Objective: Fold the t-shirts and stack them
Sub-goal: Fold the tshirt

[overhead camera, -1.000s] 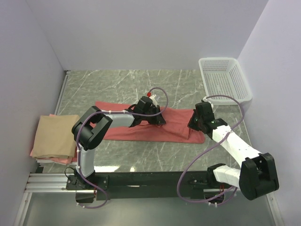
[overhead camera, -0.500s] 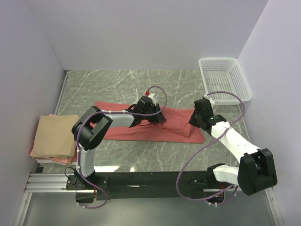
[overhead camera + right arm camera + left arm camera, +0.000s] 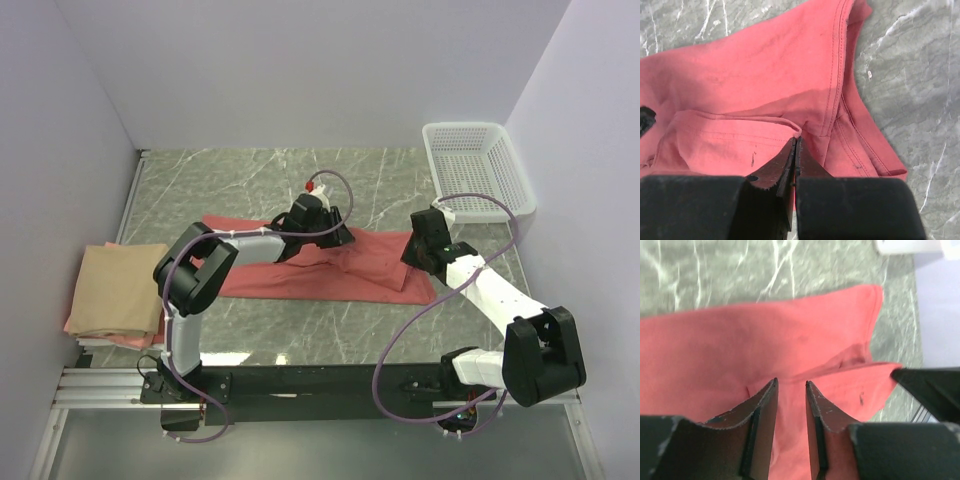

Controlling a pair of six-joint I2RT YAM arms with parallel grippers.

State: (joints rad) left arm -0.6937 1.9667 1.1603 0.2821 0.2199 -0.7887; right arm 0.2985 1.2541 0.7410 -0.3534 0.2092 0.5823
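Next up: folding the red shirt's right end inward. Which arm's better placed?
Right. The right gripper is shut on a folded edge at that end of the red t-shirt, apparently pinching it. The left gripper hangs open over the shirt's middle.

**Salmon-red t-shirt** [image 3: 345,272], under both grippers: soft matt cotton-like cloth, creased, with rows of stitching along the hems just beside the right gripper [image 3: 796,140].

**Tan-beige t-shirt** [image 3: 118,285], well off to the outer side of the left gripper [image 3: 791,382]: matt cloth, lying smooth.

**Pink t-shirt** [image 3: 72,326], edge showing beneath the tan one: matt cloth.

**Fingers** [image 3: 760,415], 2 per gripper: black, matt and hard, with edges scuffed pale.

**Table** [image 3: 250,180], around both grippers: grey-green marble-patterned top with white veins, smooth with a faint sheen.

**Basket** [image 3: 480,170], beyond the right gripper: white plastic mesh, slightly glossy.

**Arm shells** [image 3: 490,295]: white and black, smooth, plastic by look.
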